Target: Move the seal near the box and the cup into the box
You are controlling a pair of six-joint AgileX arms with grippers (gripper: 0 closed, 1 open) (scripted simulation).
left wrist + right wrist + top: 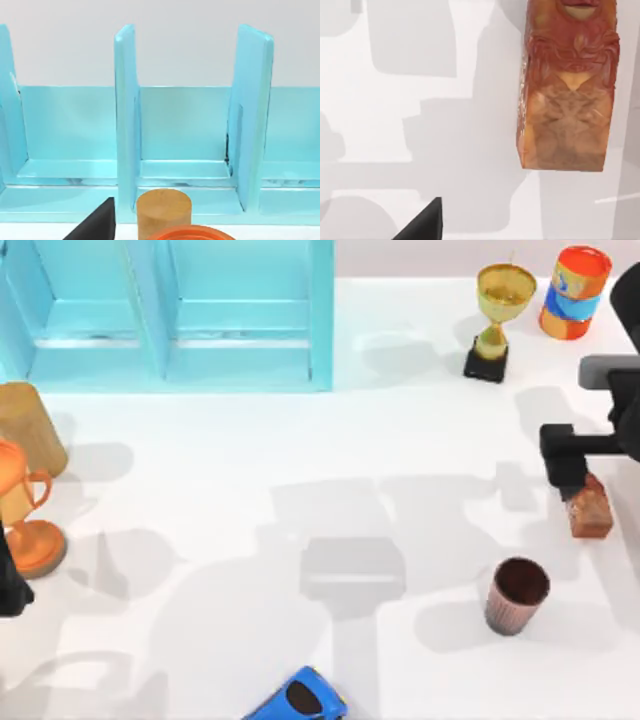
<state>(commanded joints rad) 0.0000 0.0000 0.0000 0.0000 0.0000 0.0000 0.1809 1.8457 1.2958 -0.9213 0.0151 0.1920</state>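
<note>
Lying near the table's right edge, small reddish-brown speckled seal block: likely stiff, light, best pinched across flat sides. Right gripper just beside it, finger spread unreadable. Brown ribbed cup near. Blue box well apart.

— Where is the right arm?

— It comes in from the table's right edge in the top view, a dark limb bent across toward the middle. Its right gripper points down at the tabletop on the right side.

— Are the fingers apart or together?

— I can't make that out from above. In the right wrist view one dark fingertip shows at the edge.

— And the left arm?

— It sits parked at the table's left edge, a bit of black low down. One dark fingertip shows in the left wrist view.
</note>
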